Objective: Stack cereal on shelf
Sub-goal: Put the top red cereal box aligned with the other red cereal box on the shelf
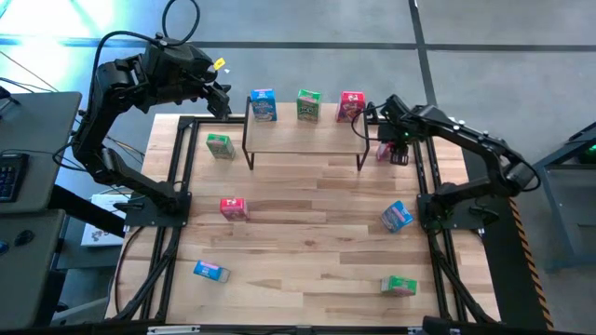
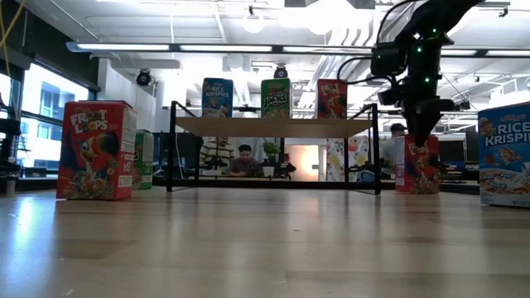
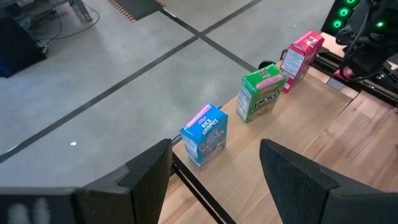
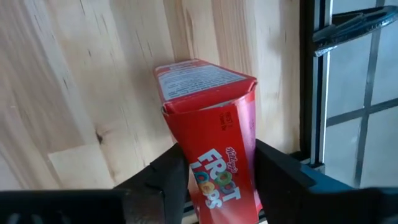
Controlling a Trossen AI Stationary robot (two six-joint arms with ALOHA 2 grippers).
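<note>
Three boxes — blue (image 1: 264,105), green (image 1: 308,104), red (image 1: 351,105) — stand on the shelf (image 1: 303,136) at 12 o'clock, six remain on the table, right gripper (image 4: 214,180) pinching a red Froot Loops box (image 4: 214,124) at 2 o'clock, left gripper (image 3: 214,174) spread near the shelf's left end.

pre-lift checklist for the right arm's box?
1. Right tool closed on the Froot Loops box: ok.
2. Box upright on the table, beside the shelf: ok.
3. Free shelf space: three boxes fill the back row, front strip bare: ok.
4. Left tool open, empty, behind the shelf's far left corner: ok.
5. Grip firm enough to lift: cannot tell.
</note>
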